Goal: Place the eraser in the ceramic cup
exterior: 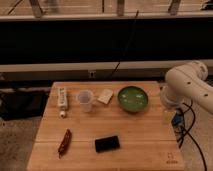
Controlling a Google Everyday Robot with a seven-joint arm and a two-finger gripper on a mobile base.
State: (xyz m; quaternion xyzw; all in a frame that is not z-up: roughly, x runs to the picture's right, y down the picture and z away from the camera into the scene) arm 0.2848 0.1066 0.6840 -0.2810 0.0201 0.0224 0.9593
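- A wooden table of lengthwise planks fills the lower middle of the frame, with a small printed mark at its lower right corner.
- Behind it a wide dark band spans the frame, too dim to see into.
- A pale rail edges the band above and a second pale ledge runs below it.
- Metal posts stand along the top edge.
- A black cable slants down across the dark band towards a small socket.
- Pale speckled floor shows at lower left and right.
- The light is dim and warm.
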